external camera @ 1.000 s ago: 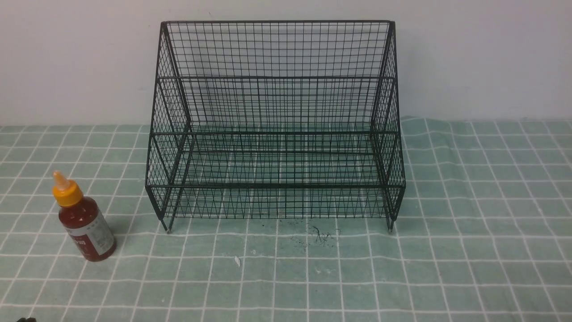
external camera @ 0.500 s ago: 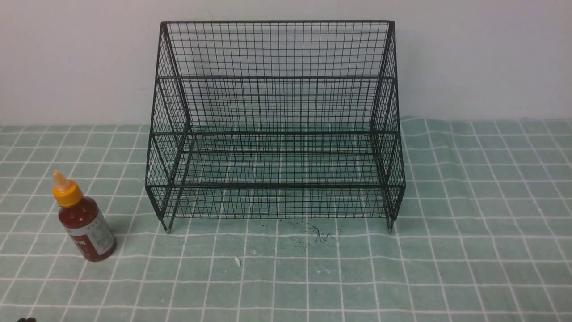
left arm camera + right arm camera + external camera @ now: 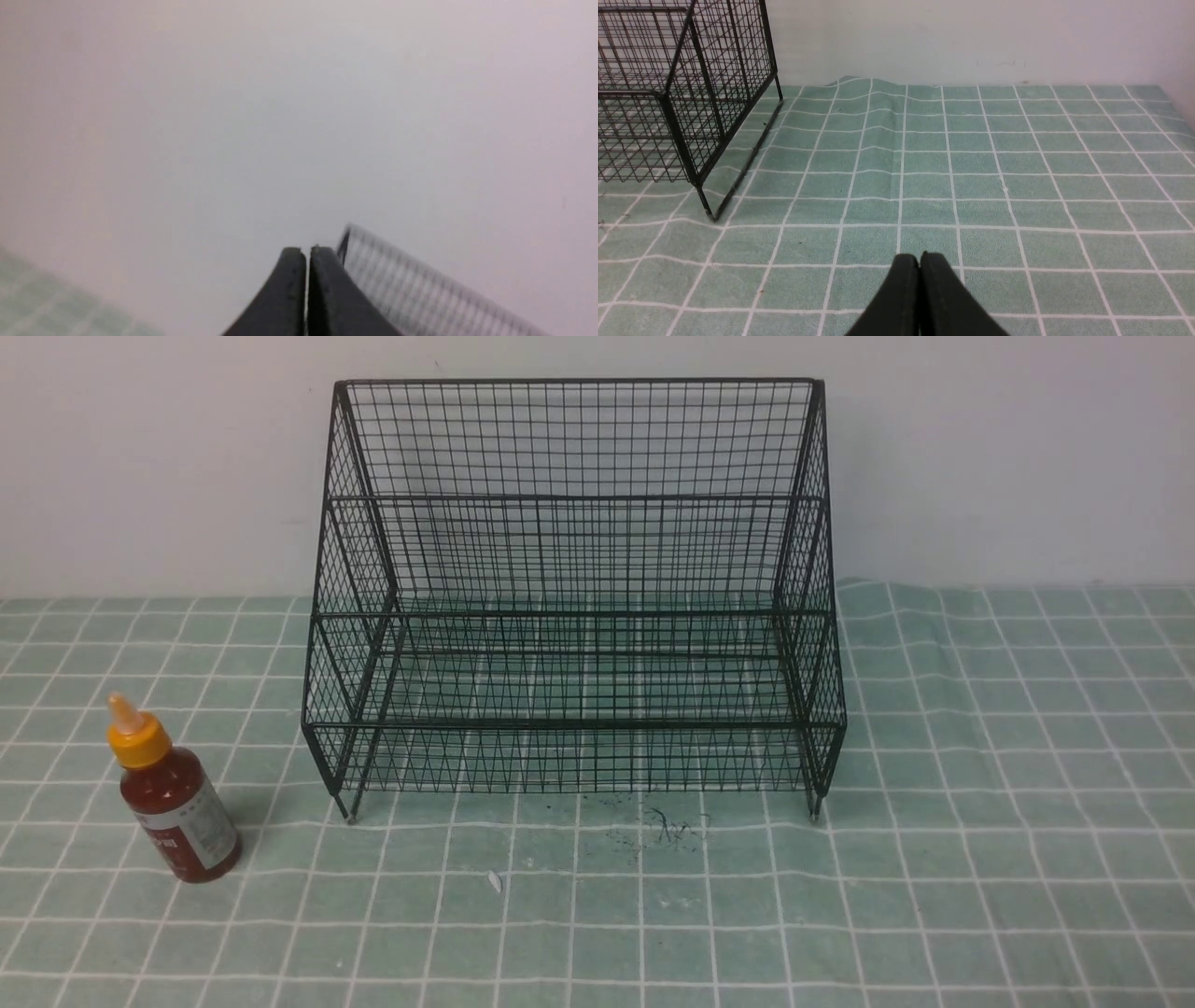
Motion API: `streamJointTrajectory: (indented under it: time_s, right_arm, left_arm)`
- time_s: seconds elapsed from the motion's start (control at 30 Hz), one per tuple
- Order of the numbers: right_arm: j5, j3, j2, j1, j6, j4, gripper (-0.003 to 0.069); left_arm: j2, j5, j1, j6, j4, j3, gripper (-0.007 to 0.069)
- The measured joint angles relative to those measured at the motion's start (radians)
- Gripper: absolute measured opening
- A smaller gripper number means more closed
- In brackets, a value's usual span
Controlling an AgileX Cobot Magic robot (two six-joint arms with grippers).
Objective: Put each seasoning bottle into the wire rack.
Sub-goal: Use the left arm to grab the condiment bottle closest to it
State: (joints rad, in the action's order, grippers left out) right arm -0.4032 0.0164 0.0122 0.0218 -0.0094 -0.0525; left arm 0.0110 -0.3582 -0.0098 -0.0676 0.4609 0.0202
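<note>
One seasoning bottle (image 3: 173, 798) with dark red sauce, an orange pointed cap and a white label stands upright on the cloth, left of the wire rack (image 3: 574, 588). The black rack stands empty against the wall; its corner shows in the right wrist view (image 3: 672, 93) and blurred in the left wrist view (image 3: 420, 280). My left gripper (image 3: 307, 249) is shut and empty, raised and facing the wall. My right gripper (image 3: 919, 255) is shut and empty, low over the cloth right of the rack. Neither gripper shows in the front view.
A green checked cloth (image 3: 980, 859) covers the table, with a raised fold (image 3: 878, 93) near the wall right of the rack. Small dark marks (image 3: 667, 826) lie on the cloth in front of the rack. A white wall (image 3: 1008, 457) stands close behind.
A dark bit at the front view's lower left corner has gone from view. The bottle and the rack have not moved.
</note>
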Motion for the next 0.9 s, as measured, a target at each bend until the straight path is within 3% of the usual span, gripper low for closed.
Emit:
streamJointTrajectory:
  time_s: [0.13,0.2,0.23,0.33,0.53,0.67,0.9]
  right_arm:
    - [0.000,0.000,0.000,0.000,0.000,0.000,-0.0015]
    - [0.000,0.000,0.000,0.000,0.000,0.000,-0.0015]
    - [0.000,0.000,0.000,0.000,0.000,0.000,-0.0015]
    - [0.000,0.000,0.000,0.000,0.000,0.000,-0.0015]
    - [0.000,0.000,0.000,0.000,0.000,0.000,-0.0015]
    - [0.000,0.000,0.000,0.000,0.000,0.000,-0.0015]
    - [0.000,0.000,0.000,0.000,0.000,0.000,-0.0015]
  left_arm:
    - [0.000,-0.036,0.000,-0.015,-0.074,-0.116,-0.0006]
    - [-0.046,0.160,0.000,-0.016,-0.203,-0.282,-0.0006]
    - [-0.053,0.180,0.000,-0.016,-0.212,-0.296,-0.0006]
    - [-0.241,0.604,0.000,-0.028,-0.302,-0.529,-0.0006]
    - [-0.710,1.336,0.000,-0.009,-0.331,-0.873,-0.0006]
    - [-0.966,1.517,0.000,0.033,-0.356,-1.042,-0.0006]
    - [-1.262,1.564,0.000,0.046,-0.420,-1.291,-0.0006]
